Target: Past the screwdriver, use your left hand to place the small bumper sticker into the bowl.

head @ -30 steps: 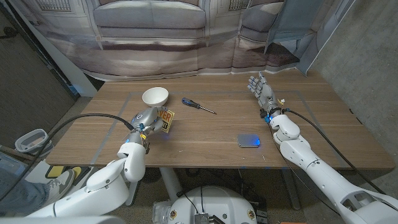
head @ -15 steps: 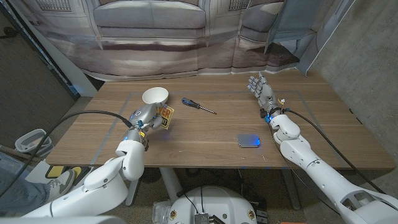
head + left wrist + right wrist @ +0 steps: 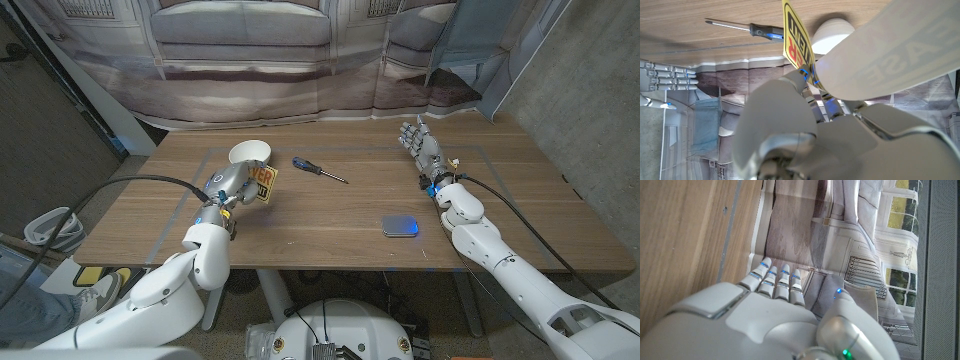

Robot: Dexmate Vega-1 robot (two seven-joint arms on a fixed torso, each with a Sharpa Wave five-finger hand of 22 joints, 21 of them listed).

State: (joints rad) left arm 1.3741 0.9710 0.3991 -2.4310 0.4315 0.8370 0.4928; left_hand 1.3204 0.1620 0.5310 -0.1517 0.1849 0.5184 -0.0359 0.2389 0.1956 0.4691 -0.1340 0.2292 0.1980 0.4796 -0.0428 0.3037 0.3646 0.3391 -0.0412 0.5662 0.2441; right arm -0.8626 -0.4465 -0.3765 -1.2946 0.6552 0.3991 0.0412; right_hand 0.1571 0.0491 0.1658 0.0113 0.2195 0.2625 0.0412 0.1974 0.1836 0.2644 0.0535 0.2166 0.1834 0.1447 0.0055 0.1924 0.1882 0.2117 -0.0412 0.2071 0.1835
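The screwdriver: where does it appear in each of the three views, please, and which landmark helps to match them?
Head view: the screwdriver lies on the table, upper middle, to the right of the bowl.
Left wrist view: the screwdriver is along the top, left of the yellow sticker that the left hand holds.
Right wrist view: not in it.
Shared landmark: the white bowl, beside the screwdriver in both views.

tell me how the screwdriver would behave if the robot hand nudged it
The screwdriver lies flat on the table; its round shaft and handle suggest it would probably roll or pivot. It looks slim and small, so likely light and rigid.
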